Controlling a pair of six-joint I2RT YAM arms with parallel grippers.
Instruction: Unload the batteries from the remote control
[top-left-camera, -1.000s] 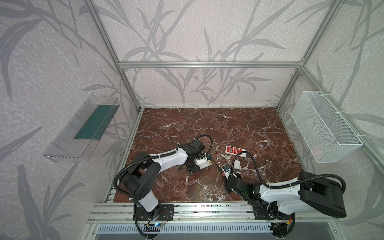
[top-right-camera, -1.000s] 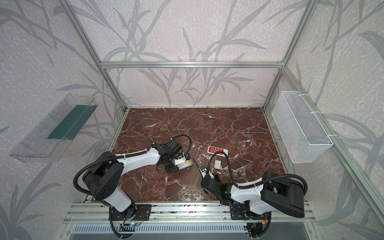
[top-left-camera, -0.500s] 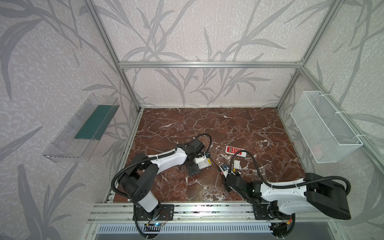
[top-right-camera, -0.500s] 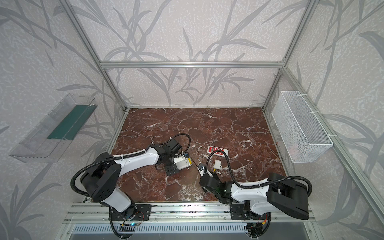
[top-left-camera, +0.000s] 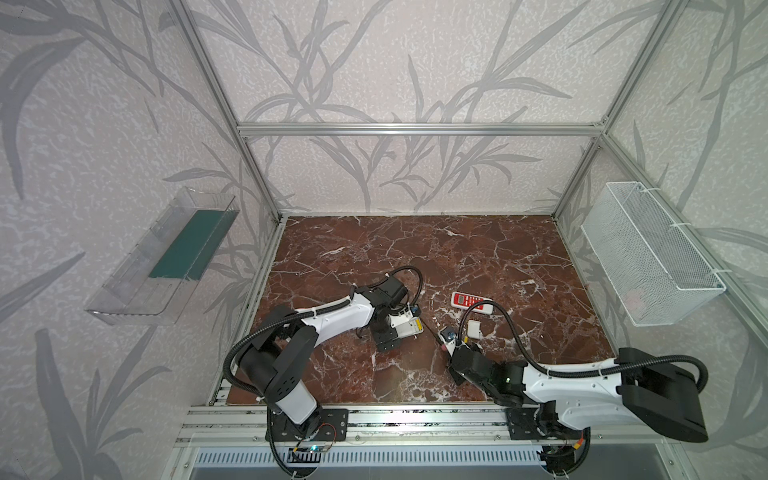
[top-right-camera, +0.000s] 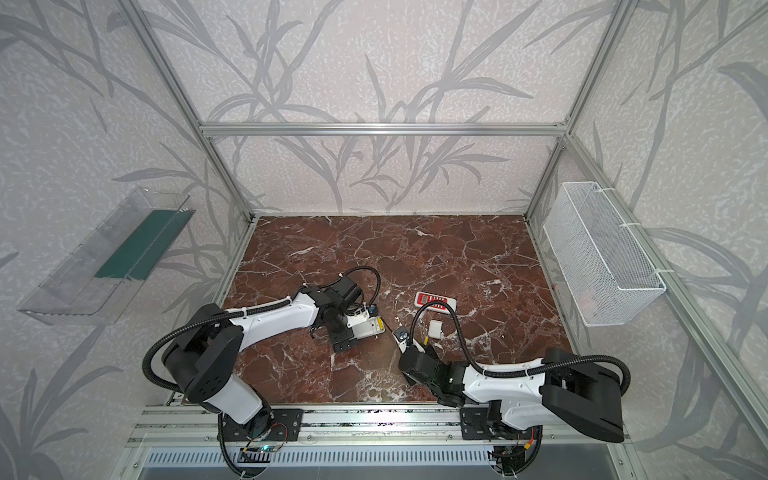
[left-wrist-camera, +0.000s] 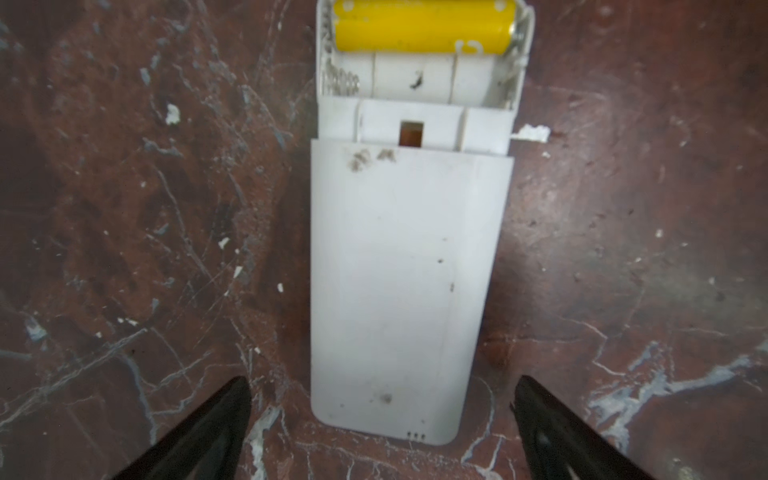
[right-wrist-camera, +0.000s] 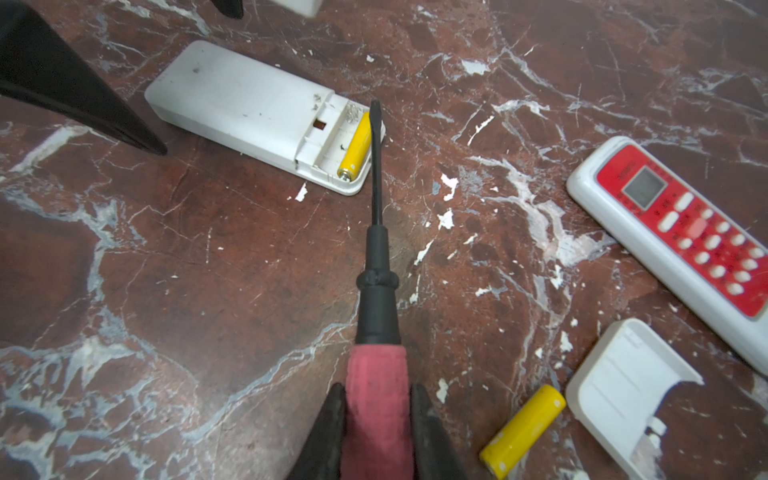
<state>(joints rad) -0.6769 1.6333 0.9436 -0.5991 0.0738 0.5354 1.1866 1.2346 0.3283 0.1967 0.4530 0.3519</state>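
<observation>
Bench (top-left-camera: 457, 249): red-brown marble.
Left end effector (left-wrist-camera: 382, 384): spread wide astride white remote (left-wrist-camera: 399, 270), lower centre in both top views.
Right end effector (right-wrist-camera: 378, 399): pinching screwdriver (right-wrist-camera: 376, 249) handle.
Batteries: yellow battery (left-wrist-camera: 424, 29) in remote's open compartment; loose battery (right-wrist-camera: 523, 428) beside white cover (right-wrist-camera: 623, 390).

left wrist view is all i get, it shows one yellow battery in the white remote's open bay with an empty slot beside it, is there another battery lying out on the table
observer: Yes, a loose yellow battery lies on the table next to a detached white cover.
operator: what's the right gripper up to
observer: The right gripper is shut on a screwdriver, whose tip is by the seated battery in the white remote; contact is unclear.
operator: any other remote around
observer: A red-faced remote lies face up close to that cover.
</observation>
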